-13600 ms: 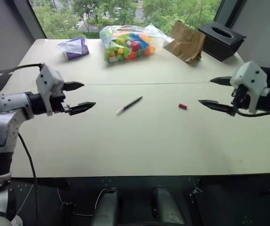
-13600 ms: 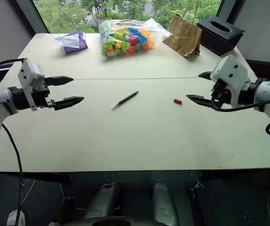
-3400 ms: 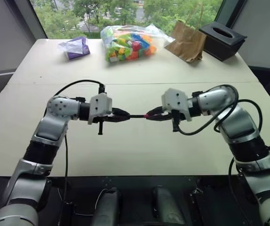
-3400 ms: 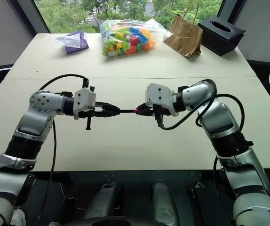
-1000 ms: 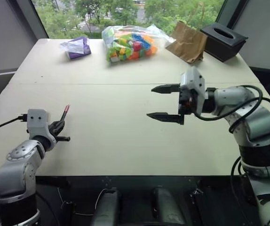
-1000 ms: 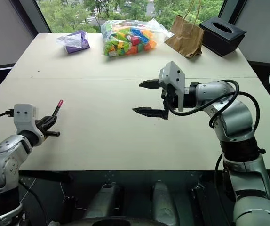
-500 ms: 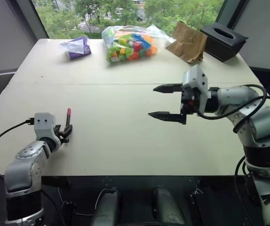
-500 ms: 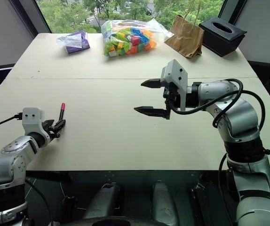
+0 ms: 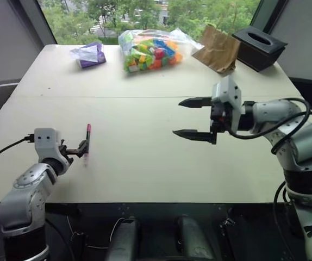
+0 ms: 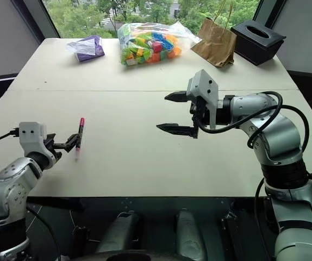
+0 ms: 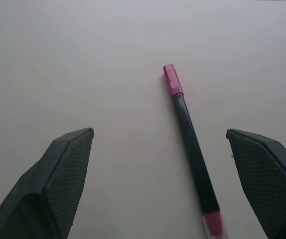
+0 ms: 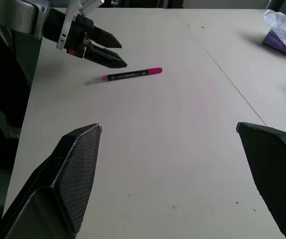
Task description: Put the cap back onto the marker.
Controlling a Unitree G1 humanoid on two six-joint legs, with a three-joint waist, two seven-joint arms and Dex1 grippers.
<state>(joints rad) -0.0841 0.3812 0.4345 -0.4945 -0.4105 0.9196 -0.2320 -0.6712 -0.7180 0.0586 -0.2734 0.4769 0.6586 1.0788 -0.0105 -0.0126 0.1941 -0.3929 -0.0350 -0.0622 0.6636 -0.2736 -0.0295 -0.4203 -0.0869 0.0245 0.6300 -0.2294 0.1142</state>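
The marker [image 11: 192, 153] lies flat on the tabletop [image 9: 145, 163] near its front left edge, with the cap [image 11: 172, 79] seated on its far end, so the capping itself looks finished and the marker has been set down. The left hand [image 9: 79, 151] sits low just beside it with its 2 fingers spread wide, one on each side of the marker and touching nothing; that fits a release, not a grip. The right hand [image 9: 195, 117] hangs above the middle of the tabletop, well apart from the marker, also wide and empty, likely parked out of the way. How firmly the cap is pressed home cannot be judged from these views. The near end of the marker is blurred in the left wrist view, and its pinkish tint there is hard to read.
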